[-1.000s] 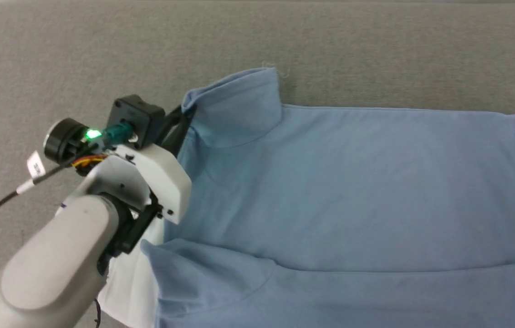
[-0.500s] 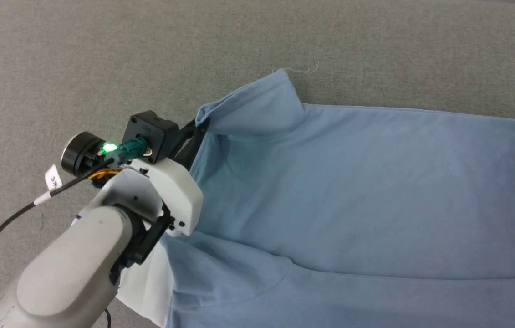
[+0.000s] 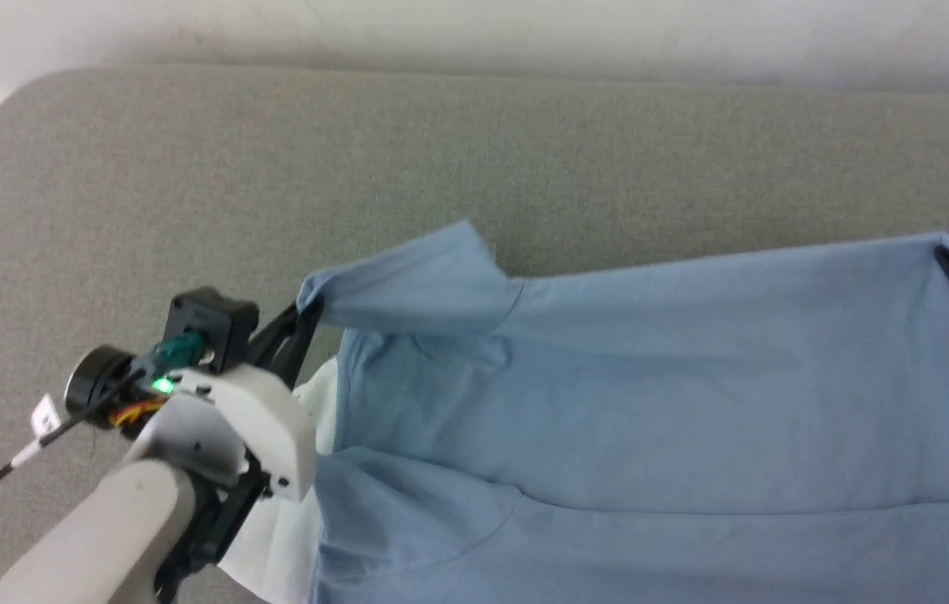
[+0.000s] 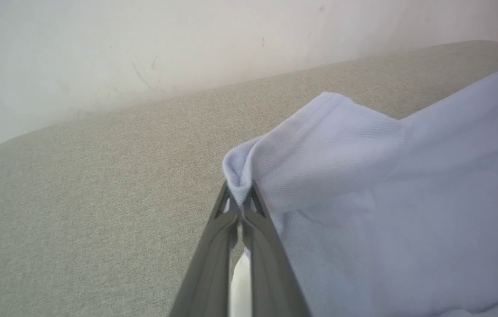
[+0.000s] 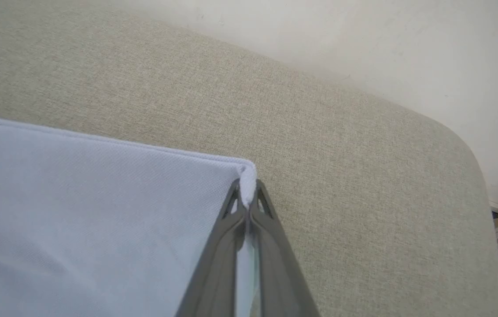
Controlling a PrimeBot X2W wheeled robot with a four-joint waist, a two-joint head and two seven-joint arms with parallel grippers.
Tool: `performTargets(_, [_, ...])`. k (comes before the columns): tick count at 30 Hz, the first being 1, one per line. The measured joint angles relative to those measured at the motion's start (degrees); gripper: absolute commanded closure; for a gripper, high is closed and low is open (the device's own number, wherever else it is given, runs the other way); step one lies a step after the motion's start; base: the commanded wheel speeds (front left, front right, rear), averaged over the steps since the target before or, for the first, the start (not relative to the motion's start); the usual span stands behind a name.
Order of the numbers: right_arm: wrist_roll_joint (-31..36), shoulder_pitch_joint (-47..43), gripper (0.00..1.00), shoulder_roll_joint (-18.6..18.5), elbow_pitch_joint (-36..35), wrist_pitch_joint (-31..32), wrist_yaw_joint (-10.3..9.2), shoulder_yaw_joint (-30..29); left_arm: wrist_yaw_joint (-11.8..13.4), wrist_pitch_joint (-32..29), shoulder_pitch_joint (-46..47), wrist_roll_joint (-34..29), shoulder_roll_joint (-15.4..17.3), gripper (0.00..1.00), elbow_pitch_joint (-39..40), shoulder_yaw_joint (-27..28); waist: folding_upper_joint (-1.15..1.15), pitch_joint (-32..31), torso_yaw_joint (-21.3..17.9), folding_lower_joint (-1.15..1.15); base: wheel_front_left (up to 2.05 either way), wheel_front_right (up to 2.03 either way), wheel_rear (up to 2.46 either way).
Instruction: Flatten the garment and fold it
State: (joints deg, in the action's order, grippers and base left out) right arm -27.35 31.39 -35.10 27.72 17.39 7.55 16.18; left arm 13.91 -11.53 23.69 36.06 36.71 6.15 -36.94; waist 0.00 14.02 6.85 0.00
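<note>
Grey fabric surface (image 3: 189,168); light blue garment (image 3: 650,377) lying on it.

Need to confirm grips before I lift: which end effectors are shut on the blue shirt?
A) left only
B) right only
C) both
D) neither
C: the left end effector pinches a fold at the sleeve edge of the garment, and the right end effector pinches a corner of it, with the jaws closed on cloth in both wrist views.

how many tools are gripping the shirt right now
2. The left tool is shut on the sleeve's edge of the light blue knit polo shirt, at the shirt's left end. The right tool is shut on the shirt's far right corner.
</note>
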Motion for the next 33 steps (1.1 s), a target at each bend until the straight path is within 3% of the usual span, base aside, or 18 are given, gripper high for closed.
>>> performTargets(11, [1.14, -21.18, 1.00, 2.80, -15.03, 1.11, 0.01, -10.67, 6.36, -0.56, -15.01, 3.77, 7.22, 1.00, 9.33, 2.82, 0.00, -7.59, -1.34, -0.02, 0.00, 0.00, 0.00])
performTargets(22, [3.24, -37.11, 1.00, 5.41, -24.71, 8.73, 0.01, -15.36, 6.57, -4.68, -24.91, 5.10, 10.15, 1.00, 9.15, -2.64, 0.00, -8.81, -1.08, 0.00, 0.00, 0.00, 0.00])
performTargets(28, [5.86, -40.53, 1.00, 4.56, -23.99, 11.35, 0.01, -14.61, 4.20, -4.44, -24.77, 4.67, 6.81, 1.00, 3.88, -5.89, 0.00, -8.12, -1.13, 0.00, 0.00, 0.00, 0.00])
performTargets(33, [6.76, -40.46, 1.00, 4.50, -22.03, 11.82, 0.00, -13.37, 1.74, -0.78, -22.96, 3.75, 3.26, 1.00, -2.74, -6.68, 0.00, -7.65, -1.35, 0.00, 0.00, 0.00, 0.00])
